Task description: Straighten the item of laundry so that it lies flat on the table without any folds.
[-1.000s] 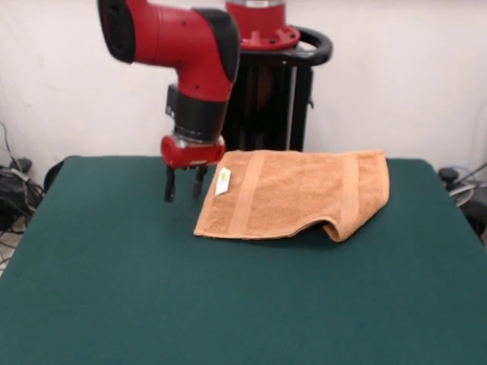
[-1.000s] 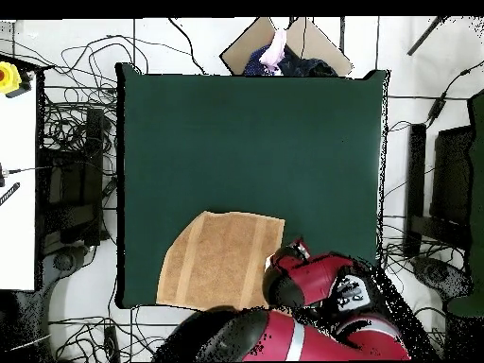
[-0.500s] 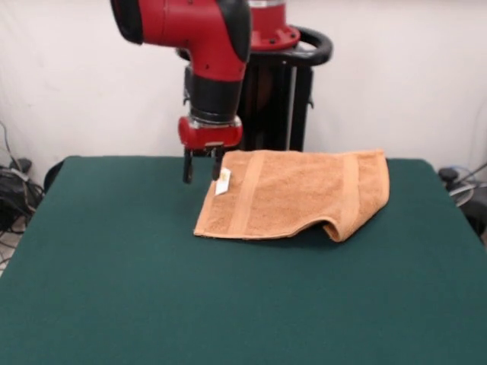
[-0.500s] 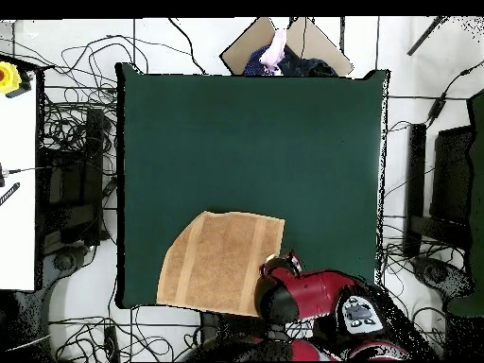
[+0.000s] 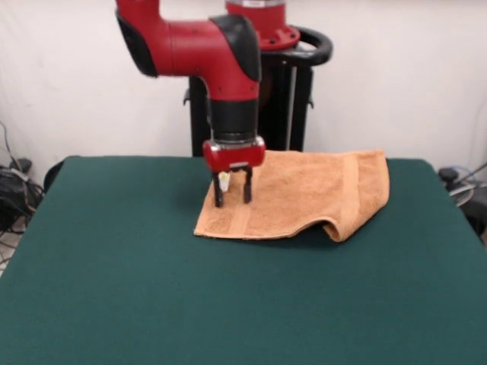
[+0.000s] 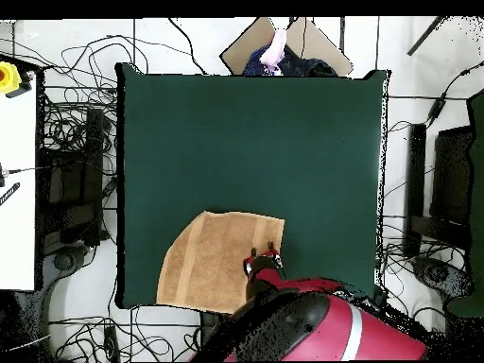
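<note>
Dark green felt tabletop (image 5: 114, 289) carries the orange-tan terry towel (image 5: 304, 194) — the open red-and-black pincer (image 5: 233, 199) stands over its left band, the folded-under corner lying lower right.

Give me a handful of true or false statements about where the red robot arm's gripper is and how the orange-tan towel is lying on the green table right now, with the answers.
1. The gripper is over the orange-tan terry towel. True.
2. The gripper's fingers are pressed together. False: they stand apart, with the towel's small white tag showing between them in the front view.
3. The towel lies fully flat. False: in the front view one corner is folded under, leaving a rounded hump.
4. The towel sits in the middle of the dark green felt-topped table. False: the overhead view shows it near one corner, by the robot's side.
5. The towel has woven band stripes. True.
</note>
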Robot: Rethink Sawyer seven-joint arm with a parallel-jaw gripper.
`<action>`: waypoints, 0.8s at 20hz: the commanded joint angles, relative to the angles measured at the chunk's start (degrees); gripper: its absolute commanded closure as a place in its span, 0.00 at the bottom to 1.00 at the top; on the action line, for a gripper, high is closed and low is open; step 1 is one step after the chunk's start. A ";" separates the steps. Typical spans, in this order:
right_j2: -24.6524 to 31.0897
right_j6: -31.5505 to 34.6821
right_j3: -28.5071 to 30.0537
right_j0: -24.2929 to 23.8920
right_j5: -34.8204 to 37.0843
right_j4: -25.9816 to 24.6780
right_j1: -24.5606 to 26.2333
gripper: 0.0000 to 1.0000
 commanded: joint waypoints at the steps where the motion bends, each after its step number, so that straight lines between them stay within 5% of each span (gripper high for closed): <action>1: 8.60 14.76 -4.97 0.24 -2.13 6.46 6.45 0.00; 7: 5.75 14.04 -4.71 4.50 -4.88 10.43 5.23 0.00; 13: -2.25 12.70 -4.98 13.69 -3.38 18.60 5.87 0.00; 14: -3.54 12.47 -4.96 15.26 -2.73 19.96 5.82 1.00; 16: -6.97 12.46 -3.16 19.28 -0.31 23.34 3.91 1.00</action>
